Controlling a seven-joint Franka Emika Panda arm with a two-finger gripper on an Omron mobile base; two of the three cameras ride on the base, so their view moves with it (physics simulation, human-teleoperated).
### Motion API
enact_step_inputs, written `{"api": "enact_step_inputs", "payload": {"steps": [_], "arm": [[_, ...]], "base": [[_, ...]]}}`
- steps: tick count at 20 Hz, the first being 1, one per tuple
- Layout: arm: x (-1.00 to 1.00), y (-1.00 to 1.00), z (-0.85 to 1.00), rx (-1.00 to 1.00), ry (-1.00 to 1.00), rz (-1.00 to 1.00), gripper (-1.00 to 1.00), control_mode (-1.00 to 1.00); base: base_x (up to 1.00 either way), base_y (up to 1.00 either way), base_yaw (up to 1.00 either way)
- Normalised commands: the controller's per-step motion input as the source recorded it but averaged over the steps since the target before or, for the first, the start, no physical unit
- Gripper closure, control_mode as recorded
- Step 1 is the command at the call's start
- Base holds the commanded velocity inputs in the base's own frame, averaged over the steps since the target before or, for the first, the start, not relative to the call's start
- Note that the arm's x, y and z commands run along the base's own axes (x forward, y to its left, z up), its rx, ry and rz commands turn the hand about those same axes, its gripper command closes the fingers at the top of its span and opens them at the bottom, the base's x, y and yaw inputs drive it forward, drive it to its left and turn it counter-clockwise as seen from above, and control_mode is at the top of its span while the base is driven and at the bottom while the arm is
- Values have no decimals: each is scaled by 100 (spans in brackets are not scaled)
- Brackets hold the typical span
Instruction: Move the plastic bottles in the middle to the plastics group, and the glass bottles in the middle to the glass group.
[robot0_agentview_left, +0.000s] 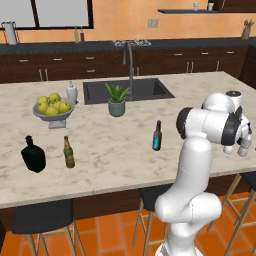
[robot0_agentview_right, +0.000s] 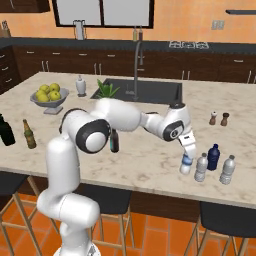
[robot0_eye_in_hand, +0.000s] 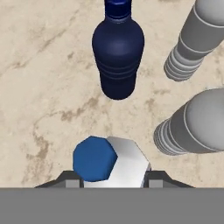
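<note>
The gripper (robot0_agentview_right: 188, 149) is at the right end of the counter (robot0_agentview_left: 120, 165), clenched on the top of the labelled bottle (robot0_agentview_right: 186, 164). In the hand view its two tips sit on either side of this bottle's cap. The bottle is upright and, in the right base view, its bottom seems to be on the counter or just above it; I cannot tell which.

Just beside it stands the dark blue bottle (robot0_agentview_right: 213, 156), with one grey bottle (robot0_agentview_right: 201, 167) to the side of them and a second grey bottle (robot0_agentview_right: 227, 170) on the far side. So all the plastic is now gathered in one place. I judge that the plastic part is almost done: what is left is to let go of the labelled bottle and lift the hand away without knocking the neighbours, which are very near.

The glass part is not yet done. The brown bottle (robot0_agentview_left: 157, 136) with the cyan label stands alone in the middle of the counter, near the front edge. The glass group, the black flask (robot0_agentview_left: 33, 155) and the amber bottle (robot0_agentview_left: 69, 152), is well apart from it at the left end. This bottle must be carried there
</note>
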Motion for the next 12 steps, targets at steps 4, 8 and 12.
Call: {"api": "enact_step_inputs", "payload": {"steps": [4,8,12], "arm": [[5,-22,-35,3,-1,-6,100,-100],[-27,-13,-42,1,-3,-4,100,-100],[-52,-11,-46,0,-4,-3,100,-100]], "base": [[0,0,0],[0,0,0],[0,0,0]]}}
